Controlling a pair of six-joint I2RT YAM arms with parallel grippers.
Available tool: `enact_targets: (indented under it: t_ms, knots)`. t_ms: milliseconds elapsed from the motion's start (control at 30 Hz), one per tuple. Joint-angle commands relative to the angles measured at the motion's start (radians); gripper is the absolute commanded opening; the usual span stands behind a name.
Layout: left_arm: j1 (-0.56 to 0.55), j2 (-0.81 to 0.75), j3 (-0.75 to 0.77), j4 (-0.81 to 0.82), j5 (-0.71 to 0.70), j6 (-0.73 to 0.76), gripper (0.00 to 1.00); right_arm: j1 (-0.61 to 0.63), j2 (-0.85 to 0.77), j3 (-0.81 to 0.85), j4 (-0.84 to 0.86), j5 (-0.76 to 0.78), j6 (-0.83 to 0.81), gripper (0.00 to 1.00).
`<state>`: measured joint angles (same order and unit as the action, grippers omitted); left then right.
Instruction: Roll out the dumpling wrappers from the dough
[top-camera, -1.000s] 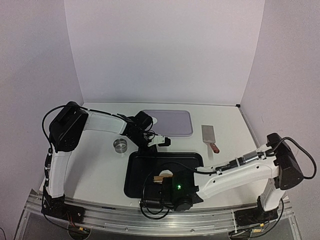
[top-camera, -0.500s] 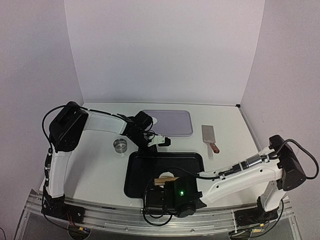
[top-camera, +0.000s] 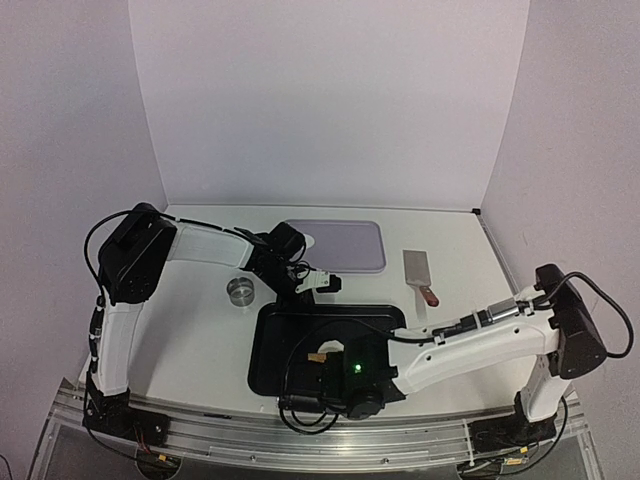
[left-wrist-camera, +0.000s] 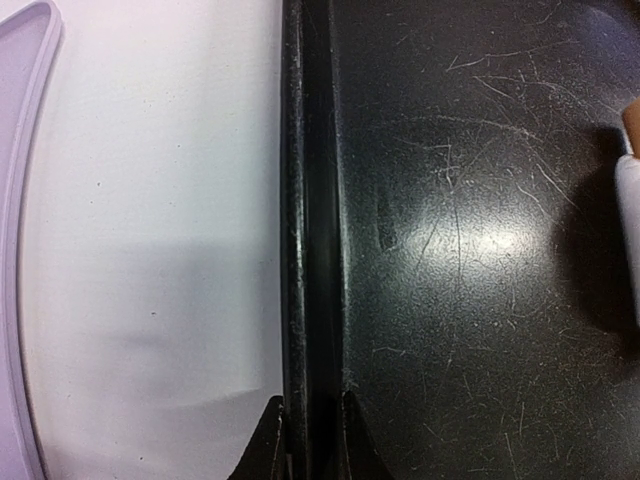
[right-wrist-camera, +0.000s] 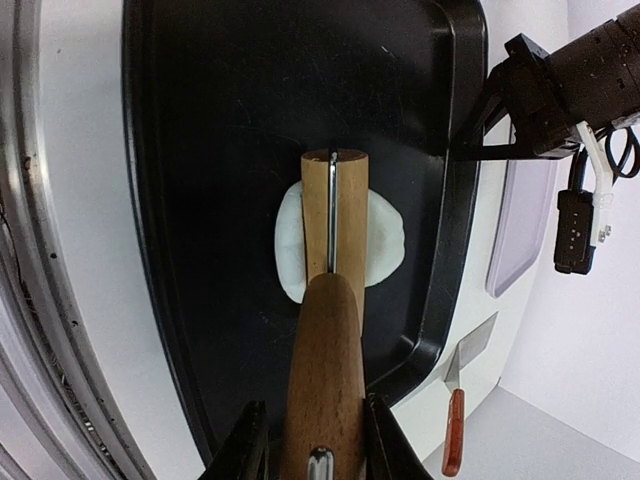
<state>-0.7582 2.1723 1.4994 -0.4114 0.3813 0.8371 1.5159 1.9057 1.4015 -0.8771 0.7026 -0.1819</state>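
Observation:
The dough (right-wrist-camera: 385, 235) is a flattened white patch with an uneven outline, lying in the black tray (right-wrist-camera: 200, 150). My right gripper (right-wrist-camera: 315, 430) is shut on the handle of a wooden rolling pin (right-wrist-camera: 335, 230), whose roller lies across the dough. In the top view the right gripper (top-camera: 328, 368) is over the near part of the black tray (top-camera: 375, 318), and only a bit of dough (top-camera: 334, 349) shows. My left gripper (left-wrist-camera: 310, 450) is shut on the black tray's far rim (left-wrist-camera: 305, 200), also seen from above (top-camera: 300, 290). A pale round shape (top-camera: 305, 240), partly hidden, lies on the lavender tray.
A lavender tray (top-camera: 345, 247) lies behind the black tray; its edge shows in the left wrist view (left-wrist-camera: 20, 250). A small metal ring cup (top-camera: 240, 291) stands left of the black tray. A scraper with a red handle (top-camera: 420, 274) lies to the right.
My right gripper drew the rolling pin toward the near edge, then pushed it back over the dough. The left gripper has stayed on the tray rim.

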Motion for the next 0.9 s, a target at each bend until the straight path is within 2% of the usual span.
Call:
enact_targets:
  t_ms: [0,600,867]
  knots:
    - [0.01,0.011,0.009,0.047,-0.125,0.089,0.0,0.097,0.008,-0.093,-0.07,-0.339,0.106,0.0]
    - [0.012,0.009,0.011,0.04,-0.131,0.094,0.0,0.162,0.023,-0.118,-0.143,-0.385,0.128,0.0]
    - [0.015,0.01,0.007,0.045,-0.129,0.092,0.0,0.176,0.009,-0.101,-0.183,-0.343,0.138,0.0]
